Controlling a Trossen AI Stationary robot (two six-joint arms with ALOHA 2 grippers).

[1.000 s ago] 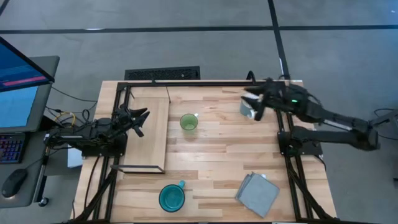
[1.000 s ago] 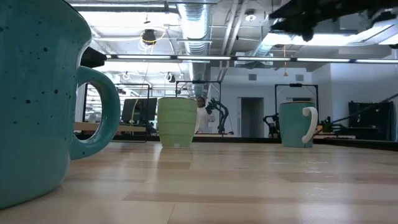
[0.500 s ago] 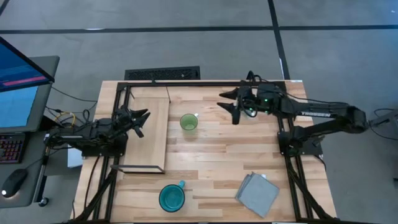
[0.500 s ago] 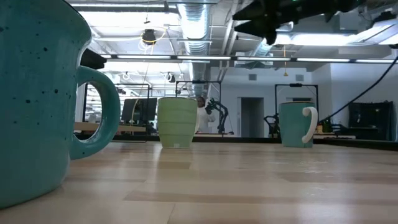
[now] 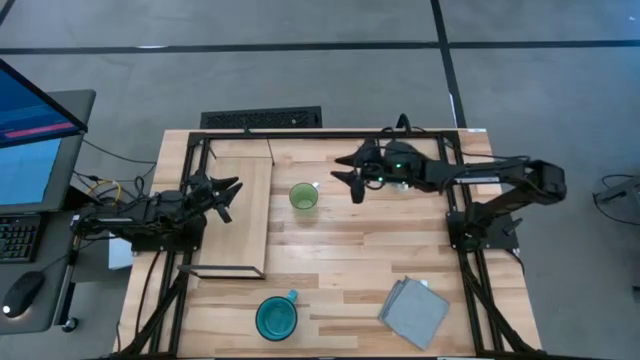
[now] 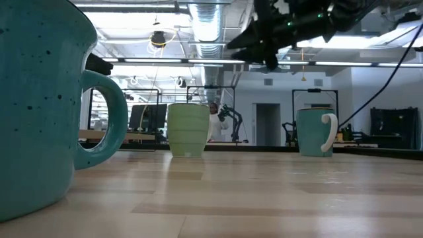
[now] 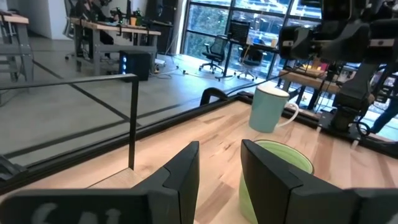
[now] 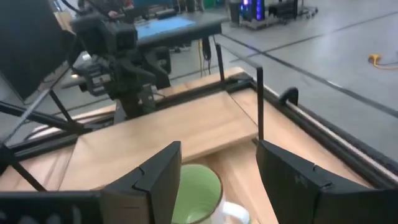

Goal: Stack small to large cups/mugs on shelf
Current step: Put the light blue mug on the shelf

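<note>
The small light-green mug (image 5: 303, 196) stands upright on the tabletop mid-table, also seen in the low view (image 6: 188, 129) and the right wrist view (image 8: 196, 187). The teal-blue mug (image 5: 276, 318) stands near the near edge, and fills the left of the low view (image 6: 39, 106). The grey-teal mug with a white handle (image 6: 316, 132) stands near the far right; in the high view my right arm covers it. My right gripper (image 5: 350, 172) hangs open in the air, just right of the green mug and above it. My left gripper (image 5: 226, 187) rests open over the shelf (image 5: 240, 225), a pale board at the table's left.
A grey folded cloth (image 5: 414, 311) lies near the near right corner. A black metal frame (image 5: 300, 133) edges the table's far side, with posts at the sides. Bare planks lie between the green mug and the teal mug.
My right gripper has swung from above the grey-teal mug toward the table's left, stopping close to the green mug and a little lower. It has stayed open. The mugs have not moved.
</note>
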